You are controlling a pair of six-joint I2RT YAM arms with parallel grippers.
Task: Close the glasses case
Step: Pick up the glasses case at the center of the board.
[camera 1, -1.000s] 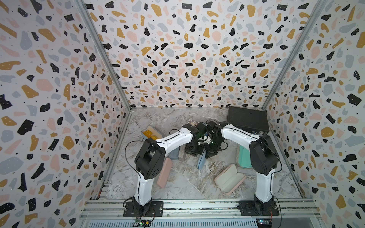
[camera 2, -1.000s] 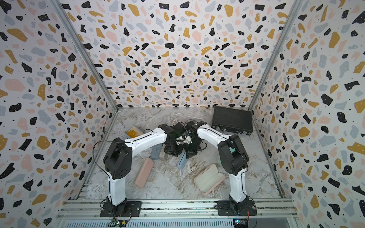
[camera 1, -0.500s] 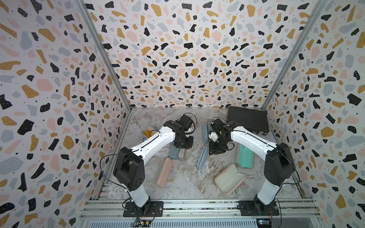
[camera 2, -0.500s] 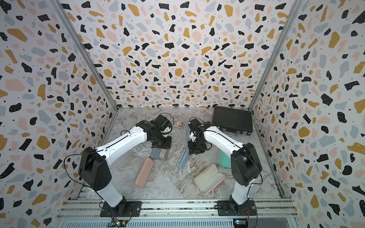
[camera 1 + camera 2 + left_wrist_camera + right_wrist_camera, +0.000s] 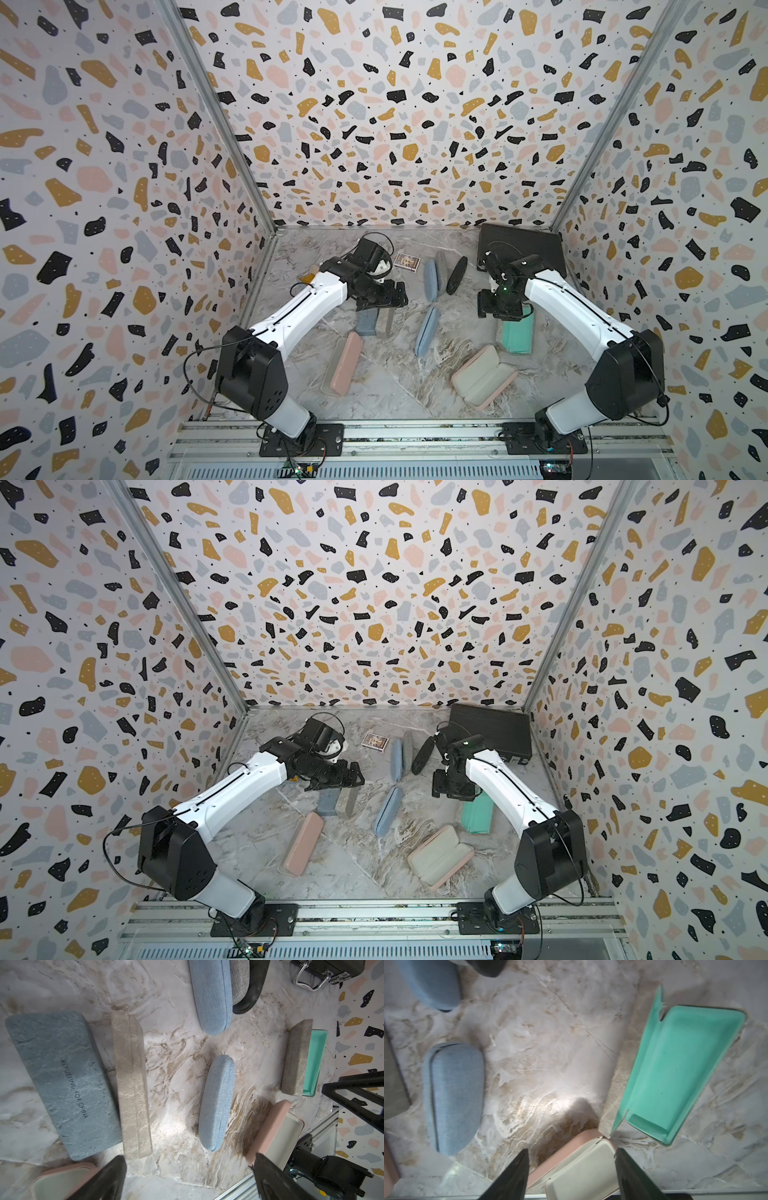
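A light-blue fabric glasses case lies shut on the marble floor between the two arms; the wrist views show it too. My left gripper hangs open above the floor to its left, over a grey-blue case, with nothing between its fingers. My right gripper is open to the right of the case, above the end of an open pink case, and holds nothing.
An open mint case lies under the right arm. A pink case lies open at front right, another pink one at front left. Blue, grey and black cases, a card box and a black box stand behind.
Both grippers were shut together at the light-blue case in the middle. They have opened and drawn apart, left arm to the left, right arm to the right, leaving the case on the floor.
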